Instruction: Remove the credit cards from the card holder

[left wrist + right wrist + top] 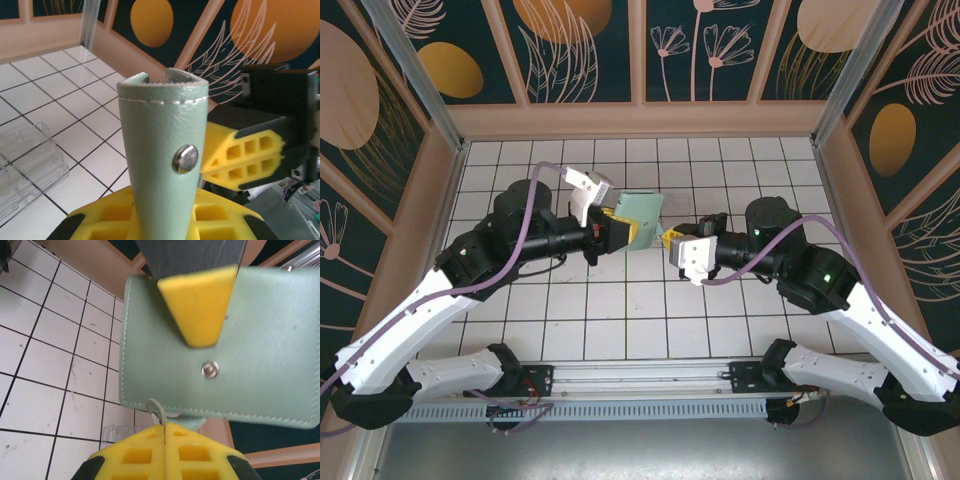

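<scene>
1. The card holder (pixel 642 213) sits just above the middle of the top view, held off the white tiled table (pixel 620 330). It is folded closed, so its inside and pockets are hidden in all three views.
2. The left gripper (pixel 618 232) is clenched on the card holder. In the left wrist view the holder (pixel 162 150) rises edge-on from between the yellow pads at the bottom of the frame. The lower part of the holder is cut off there.
3. The right gripper (pixel 671 243) has its fingers pressed fully together, just right of the holder in the top view.
4. In the right wrist view a small pale tab with a round ring (pixel 156 410) stands at the seam of these fingertips. I cannot tell whether it is pinched.
5. The right wrist view gives the holder's flat green face (pixel 260 375) with its snap stud (pixel 210 370). A yellow finger (pixel 200 305) of the left gripper lies over its upper part.
6. The left wrist view shows a clear plastic tray (pixel 25 165) at lower left, cut off by the frame. It also shows a right gripper finger (pixel 245 155) blurred at the right.
</scene>
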